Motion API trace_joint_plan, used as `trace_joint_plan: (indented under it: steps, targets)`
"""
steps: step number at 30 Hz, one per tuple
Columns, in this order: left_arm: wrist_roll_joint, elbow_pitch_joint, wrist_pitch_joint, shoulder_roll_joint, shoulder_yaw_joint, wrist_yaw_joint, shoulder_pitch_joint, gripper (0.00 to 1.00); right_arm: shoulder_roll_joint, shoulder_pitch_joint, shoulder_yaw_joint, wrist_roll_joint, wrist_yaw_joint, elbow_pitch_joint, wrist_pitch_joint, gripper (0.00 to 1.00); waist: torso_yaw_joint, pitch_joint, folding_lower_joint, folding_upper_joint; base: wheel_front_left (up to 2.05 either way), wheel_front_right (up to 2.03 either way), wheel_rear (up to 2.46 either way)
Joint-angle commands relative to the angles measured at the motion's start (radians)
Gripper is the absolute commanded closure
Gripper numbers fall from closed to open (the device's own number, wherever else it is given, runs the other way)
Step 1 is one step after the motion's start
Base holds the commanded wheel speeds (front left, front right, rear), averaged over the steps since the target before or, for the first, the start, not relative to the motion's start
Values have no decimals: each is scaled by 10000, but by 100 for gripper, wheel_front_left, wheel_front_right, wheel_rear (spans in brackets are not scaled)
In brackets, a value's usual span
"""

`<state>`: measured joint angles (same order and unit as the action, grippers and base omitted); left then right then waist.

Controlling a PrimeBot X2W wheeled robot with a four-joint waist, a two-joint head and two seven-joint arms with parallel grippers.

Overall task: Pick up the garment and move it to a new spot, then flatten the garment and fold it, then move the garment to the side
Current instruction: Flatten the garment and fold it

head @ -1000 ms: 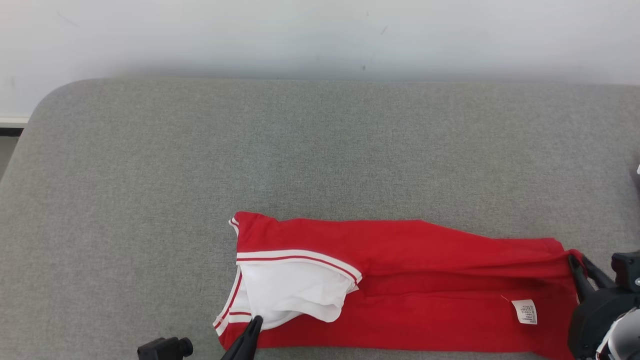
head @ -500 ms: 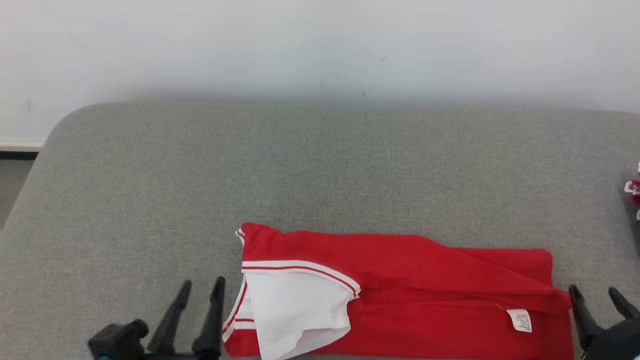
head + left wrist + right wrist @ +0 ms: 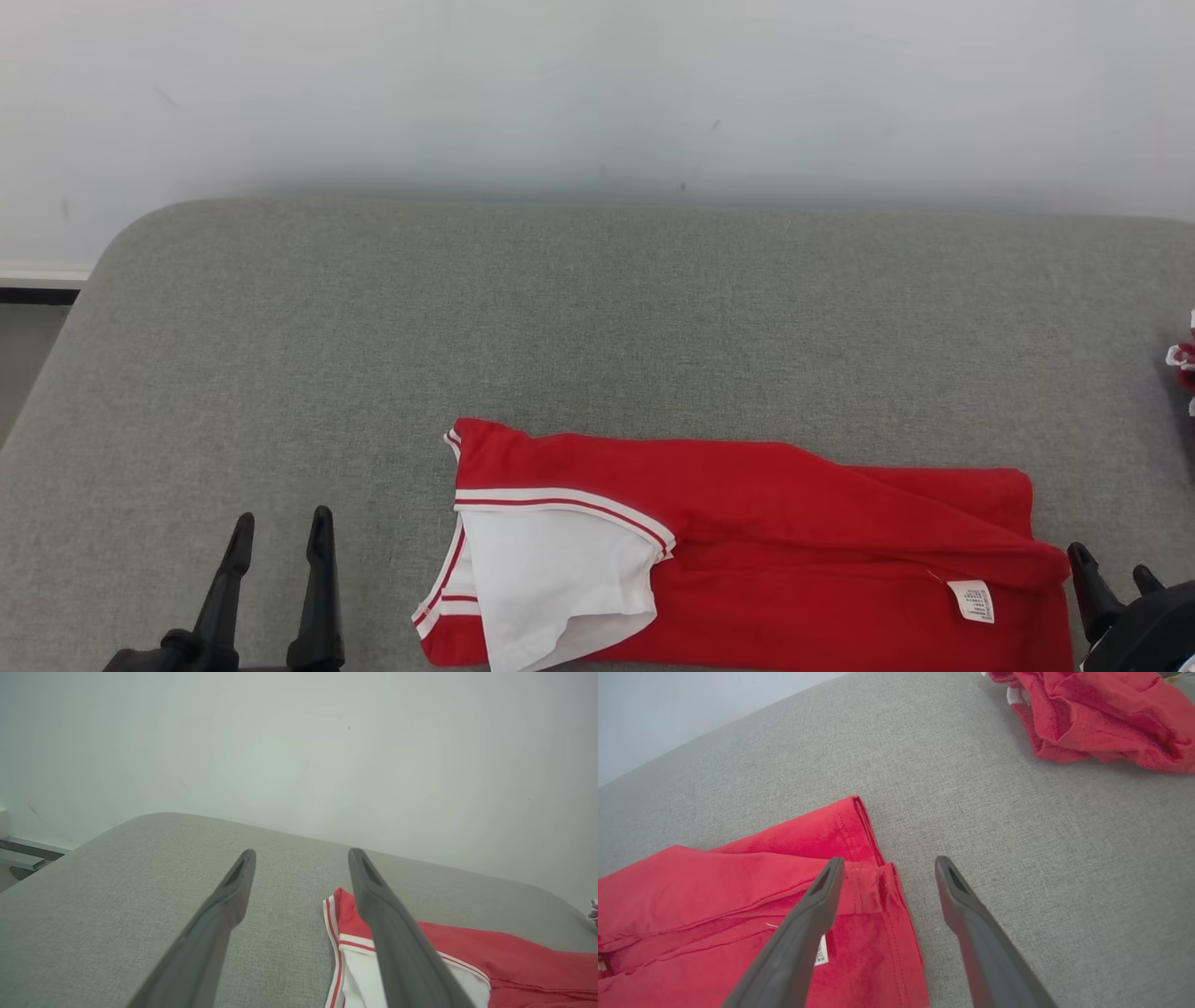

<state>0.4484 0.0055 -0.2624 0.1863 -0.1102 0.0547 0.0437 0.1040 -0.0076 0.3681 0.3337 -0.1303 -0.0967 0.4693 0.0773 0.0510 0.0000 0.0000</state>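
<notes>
Nearest the robot, the left gripper (image 3: 282, 515) is hovering over bare grey fabric just off the garment's collar end, its 2 fingers (image 3: 319, 579) spread wide and holding nothing. The right gripper (image 3: 1111, 562) is likewise standing open and empty, and in the right wrist view its fingers are straddling the hem end without pinching it. Between them the red garment (image 3: 794, 523) is lying along the near edge of the bench (image 3: 597, 308), folded lengthwise into 1 long band. A white sleeve (image 3: 551, 579) is turned over on top below the striped trim (image 3: 560, 497), and the care label (image 3: 971, 600) is facing up near the hem. Each gripper is sitting at 1 end of the band, probably because an end-over-end fold is calling for both short ends to be taken. Beyond the garment a broad stretch of bench is lying bare, likely as working room. At the far right a second crumpled red garment (image 3: 1184, 359) is waiting well apart, and behind everything a pale wall (image 3: 597, 84) is rising.
</notes>
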Motion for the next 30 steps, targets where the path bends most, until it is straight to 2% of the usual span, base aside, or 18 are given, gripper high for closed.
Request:
trace_joint_plan:
  steps: [1, 6, 12, 23, 30]
  targets:
    - [-292, -58, -26, -192, 275, 170, 187, 0, -129, -299, 301, -94, 1, -157, 359, 0, 52, 105, 0, 0, 0, 0, 0]
    - [-724, -10, -27, -525, 741, 505, 192, 0, -339, -901, 854, -425, 1, -286, 1332, 0, 183, 278, 0, 0, 0, 0, 0]
    - [-884, 91, -27, -705, 922, 676, 40, 0, -475, -1324, 1211, -931, 1, -473, 2413, 0, 352, 554, 0, 0, 0, 0, 0]
    - [-892, 104, -27, -758, 890, 749, -287, 0, -535, -1856, 1440, -1427, 1, -1178, 3035, 0, 628, 1113, 0, 0, 0, 0, 0]
    - [-709, 95, -28, -651, 721, 748, -409, 0, -616, -2143, 1132, -1456, -13, -2055, 3065, 0, 831, 1352, 0, 0, 0, 0, 0]
